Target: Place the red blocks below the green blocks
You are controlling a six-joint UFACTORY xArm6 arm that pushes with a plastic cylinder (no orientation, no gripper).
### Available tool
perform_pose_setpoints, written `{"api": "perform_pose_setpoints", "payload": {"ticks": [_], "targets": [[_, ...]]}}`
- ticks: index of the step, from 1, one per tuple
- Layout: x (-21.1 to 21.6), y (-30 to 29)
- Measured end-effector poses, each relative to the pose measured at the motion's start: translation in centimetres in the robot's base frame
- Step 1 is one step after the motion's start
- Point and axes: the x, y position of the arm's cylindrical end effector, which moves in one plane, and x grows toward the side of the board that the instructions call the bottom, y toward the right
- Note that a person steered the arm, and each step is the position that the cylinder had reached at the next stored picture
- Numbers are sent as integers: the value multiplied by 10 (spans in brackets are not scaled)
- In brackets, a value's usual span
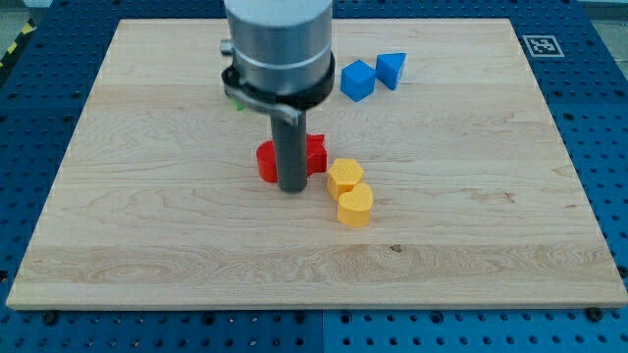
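My tip (pixel 292 188) rests on the board just below two red blocks. One red block (pixel 267 162) shows to the left of the rod, the other, star-like red block (pixel 315 153) to its right; the rod hides the parts between them. A green block (pixel 235 99) is mostly hidden behind the arm's body at the view's upper left of the rod; only a small green edge shows. The red blocks lie below that green edge.
A yellow hexagonal block (pixel 344 176) and a yellow heart-like block (pixel 354 207) lie right of my tip. A blue cube (pixel 357 79) and a blue triangular block (pixel 391 69) sit near the view's top. The wooden board (pixel 147 235) lies on a blue pegboard table.
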Motion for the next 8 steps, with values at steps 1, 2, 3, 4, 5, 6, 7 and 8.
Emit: {"api": "perform_pose_setpoints", "payload": {"ticks": [1, 2, 3, 4, 5, 6, 7, 8], "targets": [[-35, -1], [-33, 0], [-3, 0], [0, -11], [-31, -33], [-47, -39], [-33, -28], [-37, -28]]}}
